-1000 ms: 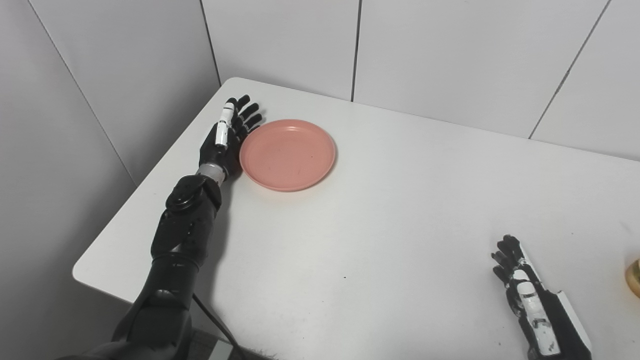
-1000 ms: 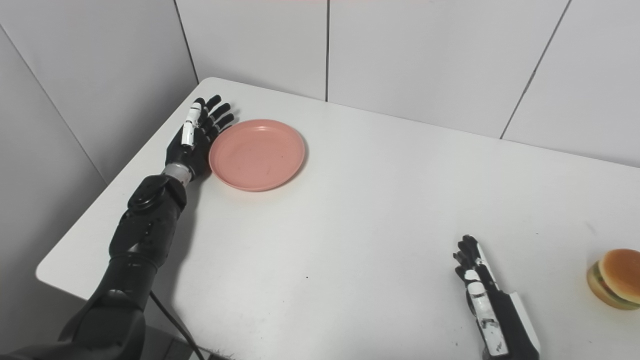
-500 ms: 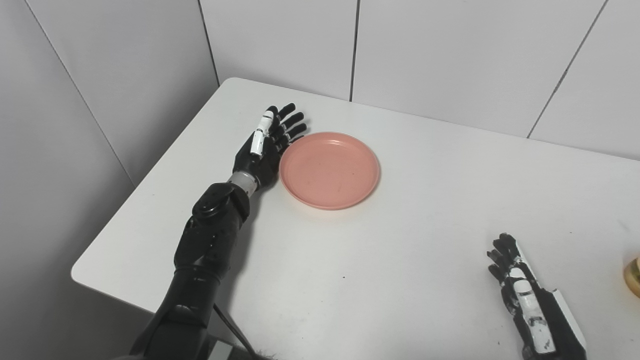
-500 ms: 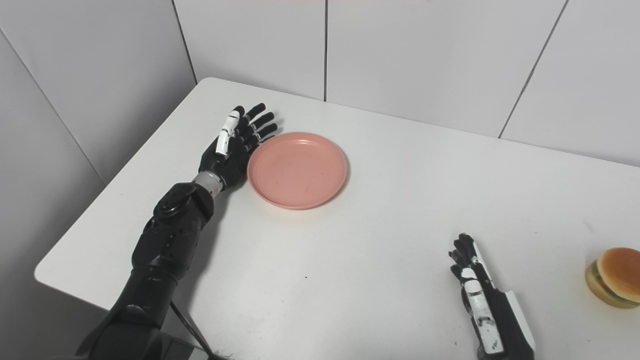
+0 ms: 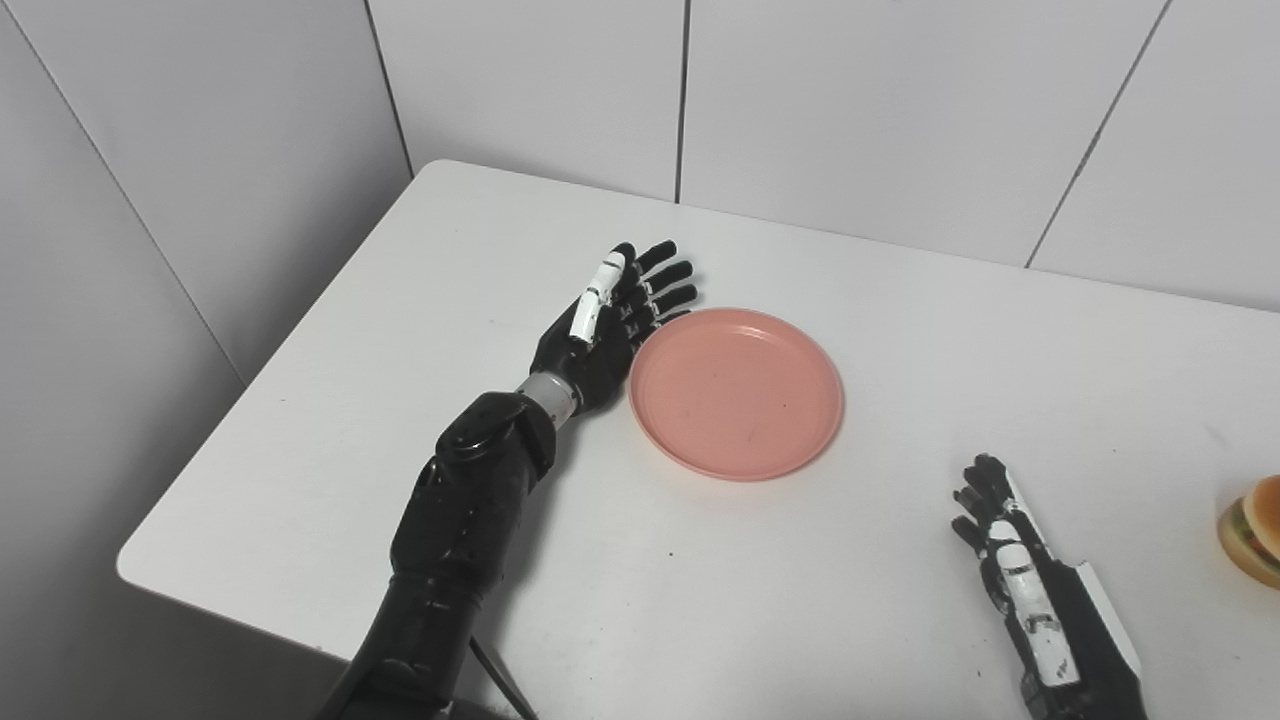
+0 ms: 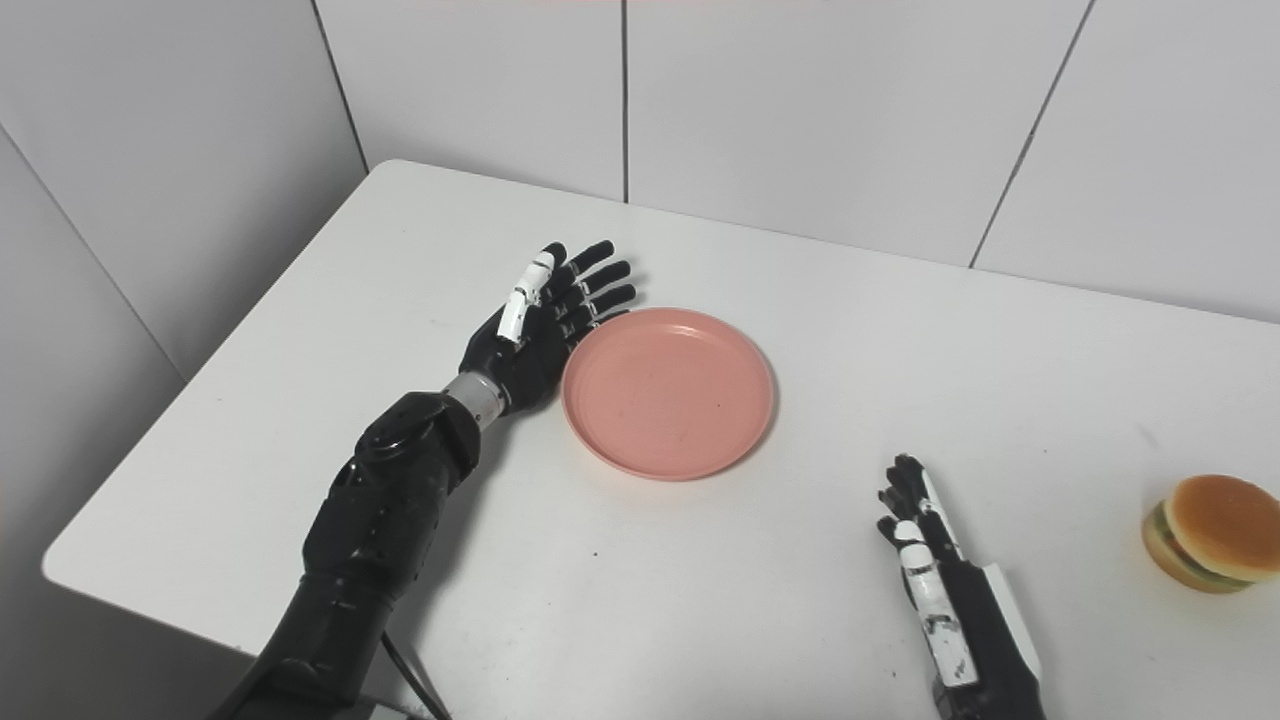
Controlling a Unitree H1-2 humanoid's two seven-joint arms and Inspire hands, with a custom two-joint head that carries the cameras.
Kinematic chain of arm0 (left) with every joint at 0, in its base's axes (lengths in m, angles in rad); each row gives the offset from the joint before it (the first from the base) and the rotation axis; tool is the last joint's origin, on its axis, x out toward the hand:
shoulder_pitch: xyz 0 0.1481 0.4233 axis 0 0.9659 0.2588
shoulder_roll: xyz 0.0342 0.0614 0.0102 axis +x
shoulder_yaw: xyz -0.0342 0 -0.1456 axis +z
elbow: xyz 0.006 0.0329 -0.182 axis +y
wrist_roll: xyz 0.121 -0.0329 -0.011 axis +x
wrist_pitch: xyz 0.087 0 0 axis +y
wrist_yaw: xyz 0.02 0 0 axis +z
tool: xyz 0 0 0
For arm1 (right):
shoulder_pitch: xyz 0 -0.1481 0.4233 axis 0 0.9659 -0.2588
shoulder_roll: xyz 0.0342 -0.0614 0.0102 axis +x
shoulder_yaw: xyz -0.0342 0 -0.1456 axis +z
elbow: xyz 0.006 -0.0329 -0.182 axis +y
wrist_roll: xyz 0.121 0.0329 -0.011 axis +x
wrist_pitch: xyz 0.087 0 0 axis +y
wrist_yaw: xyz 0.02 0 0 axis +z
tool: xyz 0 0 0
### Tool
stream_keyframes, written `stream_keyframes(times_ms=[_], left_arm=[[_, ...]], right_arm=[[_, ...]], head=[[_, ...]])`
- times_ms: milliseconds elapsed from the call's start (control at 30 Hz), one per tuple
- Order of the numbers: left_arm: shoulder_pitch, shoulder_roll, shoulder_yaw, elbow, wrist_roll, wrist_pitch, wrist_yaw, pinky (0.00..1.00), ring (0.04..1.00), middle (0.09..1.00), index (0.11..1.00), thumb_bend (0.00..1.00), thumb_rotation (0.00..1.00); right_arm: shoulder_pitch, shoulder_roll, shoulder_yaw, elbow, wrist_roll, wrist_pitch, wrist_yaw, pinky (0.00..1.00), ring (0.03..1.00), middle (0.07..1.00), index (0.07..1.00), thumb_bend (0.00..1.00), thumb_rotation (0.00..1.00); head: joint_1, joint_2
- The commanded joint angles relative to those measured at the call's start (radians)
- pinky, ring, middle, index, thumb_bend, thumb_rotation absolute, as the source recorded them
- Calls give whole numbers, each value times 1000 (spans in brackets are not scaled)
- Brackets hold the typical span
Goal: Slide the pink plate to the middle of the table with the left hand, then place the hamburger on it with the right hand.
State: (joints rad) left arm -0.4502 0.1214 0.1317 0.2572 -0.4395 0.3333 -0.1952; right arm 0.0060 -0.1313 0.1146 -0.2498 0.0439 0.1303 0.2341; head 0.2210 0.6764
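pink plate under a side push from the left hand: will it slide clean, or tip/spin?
Probably slides clean: the pink plate looks shallow, sitting flat on the smooth white table. It looks like stiff, light plastic. The open left hand meets its left rim along the palm side; an off-centre push might spin it slightly.

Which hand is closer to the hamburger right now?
Right. The right hand rests open on the table left of the hamburger, with a gap between them; the left hand is far off, against the pink plate.

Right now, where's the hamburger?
The hamburger sits on the table near its right edge in the right eye view, right of the open right hand, well away from the pink plate.
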Motion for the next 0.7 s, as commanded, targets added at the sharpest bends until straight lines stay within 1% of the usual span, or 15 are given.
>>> stream_keyframes(times_ms=[0,100,200,400,467,533,667], left_arm=[[34,-16,-25,17,19,74,6,896,899,906,900,338,1000],[30,-36,-50,2,22,82,9,891,898,908,909,341,1000],[25,-59,-61,-11,23,98,20,898,903,910,905,343,1000],[19,-108,-82,-22,36,112,43,892,896,901,894,350,1000],[21,-125,-90,-21,37,112,46,891,896,903,895,358,1000],[25,-134,-98,-22,39,109,44,889,893,900,892,356,1000],[37,-134,-112,-26,50,96,31,890,895,903,894,349,1000]], right_arm=[[-12,3,1,-29,12,-31,2,1000,1000,1000,1000,157,1000],[-11,9,3,-34,20,-35,1,1000,1000,1000,1000,151,1000],[-10,11,5,-45,14,-26,-4,1000,1000,1000,1000,169,1000],[-7,19,10,-63,-4,-18,-16,1000,1000,1000,1000,129,1000],[-8,24,11,-62,-9,-18,-19,1000,1000,1000,1000,136,1000],[-6,28,12,-64,-16,-16,-24,1000,1000,1000,1000,137,1000],[-3,32,14,-66,-29,-21,-29,1000,1000,1000,1000,130,1000]], head=[[-7,2],[-23,10],[-40,19],[-63,33],[-73,33],[-84,33],[-103,39]])
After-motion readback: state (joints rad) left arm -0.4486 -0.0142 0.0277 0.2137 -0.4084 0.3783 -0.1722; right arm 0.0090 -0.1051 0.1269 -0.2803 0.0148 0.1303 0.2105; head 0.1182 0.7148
